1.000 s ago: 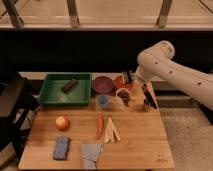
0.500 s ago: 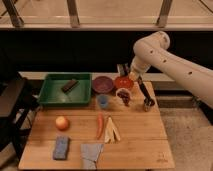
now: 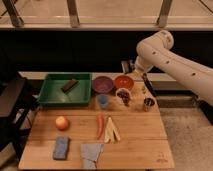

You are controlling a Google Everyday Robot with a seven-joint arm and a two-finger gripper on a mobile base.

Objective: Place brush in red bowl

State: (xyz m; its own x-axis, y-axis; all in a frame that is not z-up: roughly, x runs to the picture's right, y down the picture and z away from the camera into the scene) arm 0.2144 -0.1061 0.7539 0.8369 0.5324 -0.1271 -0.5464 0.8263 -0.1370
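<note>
The red bowl (image 3: 123, 81) sits at the back of the wooden table, right of the purple bowl (image 3: 102, 83). The brush (image 3: 147, 89) shows as a slim dark stick right of the red bowl, running from near the arm's end down toward a small dark round thing (image 3: 148, 103). It is held in my gripper above the table. My gripper (image 3: 131, 68) is at the end of the white arm, just above and behind the red bowl's far rim.
A green tray (image 3: 50, 102) with a short dark block (image 3: 69, 85) stands back left. A blue cup (image 3: 103, 101) and a white cup with dark red contents (image 3: 123, 96) stand mid-table. A carrot (image 3: 99, 125), pale sticks (image 3: 113, 130), an orange fruit (image 3: 61, 123), a blue sponge (image 3: 61, 147) and a grey cloth (image 3: 91, 154) lie in front.
The arm has lifted a little and shifted slightly, ending above the red bowl's far rim. The things on the table have not moved.
</note>
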